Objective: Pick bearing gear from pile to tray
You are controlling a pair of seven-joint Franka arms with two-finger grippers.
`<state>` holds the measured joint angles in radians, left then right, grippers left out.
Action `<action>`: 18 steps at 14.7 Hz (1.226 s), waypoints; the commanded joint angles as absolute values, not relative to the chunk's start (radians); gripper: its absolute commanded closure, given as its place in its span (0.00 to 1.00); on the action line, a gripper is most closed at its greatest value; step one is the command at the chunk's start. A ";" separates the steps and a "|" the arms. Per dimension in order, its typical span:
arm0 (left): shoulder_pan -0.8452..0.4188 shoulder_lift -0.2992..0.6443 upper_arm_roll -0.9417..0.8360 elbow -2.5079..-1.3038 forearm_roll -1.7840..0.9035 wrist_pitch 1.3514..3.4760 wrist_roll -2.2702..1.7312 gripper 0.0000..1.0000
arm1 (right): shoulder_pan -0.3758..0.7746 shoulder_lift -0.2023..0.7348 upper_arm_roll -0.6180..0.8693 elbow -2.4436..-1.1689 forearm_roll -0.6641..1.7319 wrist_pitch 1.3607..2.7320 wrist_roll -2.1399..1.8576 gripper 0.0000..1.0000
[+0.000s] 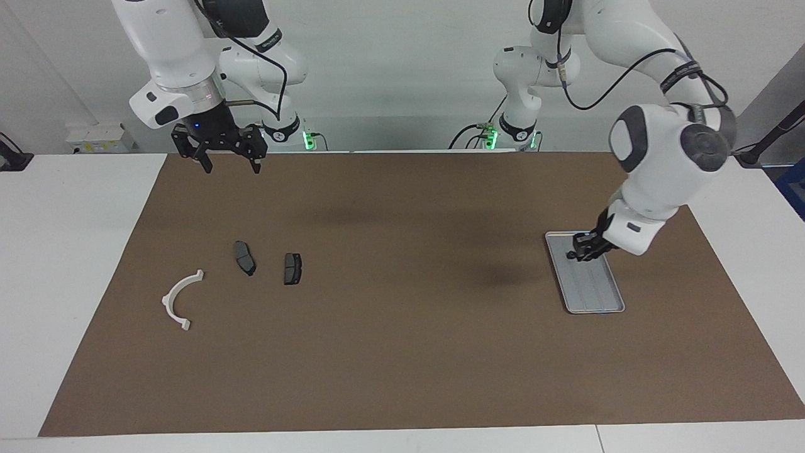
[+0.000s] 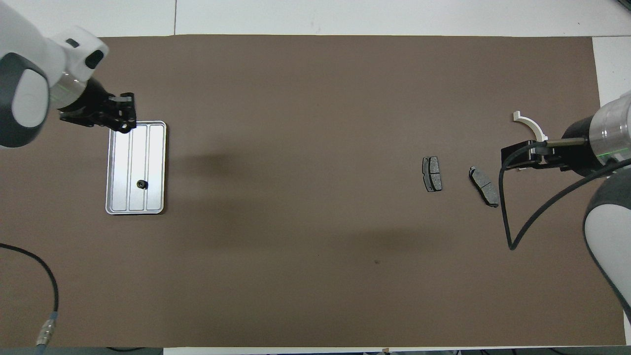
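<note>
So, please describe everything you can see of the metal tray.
The tray is a shallow silver-grey rectangle with rounded corners, a raised rim and lengthwise ribs on its base; it looks like metal. It lies flat on the brown mat, toward the left arm's end of the table. One tiny black round piece lies inside it. The left tool hangs over it; they do not touch.
</note>
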<state>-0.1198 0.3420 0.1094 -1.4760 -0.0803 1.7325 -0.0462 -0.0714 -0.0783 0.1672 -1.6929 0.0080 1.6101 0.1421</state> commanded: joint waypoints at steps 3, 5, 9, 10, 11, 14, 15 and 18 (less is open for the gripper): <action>-0.075 0.259 0.101 -1.791 -0.095 2.026 0.081 1.00 | -0.077 -0.092 0.170 -1.687 -0.008 1.605 0.126 0.00; -0.083 0.244 0.101 -1.883 -0.095 2.127 0.081 1.00 | -0.078 -0.100 0.173 -1.687 -0.008 1.603 0.126 0.00; -0.087 0.253 0.100 -1.917 -0.095 2.171 0.081 1.00 | -0.077 -0.101 0.175 -1.687 -0.006 1.600 0.126 0.00; -0.087 0.253 0.100 -1.933 -0.095 2.189 0.080 1.00 | -0.078 -0.103 0.175 -1.687 -0.005 1.600 0.126 0.00; -0.089 0.250 0.100 -1.959 -0.095 2.218 0.080 1.00 | -0.078 -0.107 0.173 -1.687 -0.005 1.600 0.126 0.00; -0.095 0.253 0.100 -2.014 -0.095 2.308 0.075 1.00 | -0.078 -0.117 0.173 -1.687 -0.005 1.597 0.126 0.00; -0.095 0.258 0.100 -2.016 -0.095 2.315 0.072 1.00 | -0.078 -0.117 0.173 -1.687 -0.005 1.598 0.126 0.00; -0.095 0.259 0.100 -2.029 -0.095 2.332 0.072 1.00 | -0.078 -0.117 0.173 -1.689 -0.002 1.598 0.126 0.00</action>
<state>-0.0787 0.2902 0.0878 -1.9832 -0.0850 2.2915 0.0729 -0.0711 -0.1075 0.1697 -1.6876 0.0063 1.6100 0.1422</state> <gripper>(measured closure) 0.656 0.000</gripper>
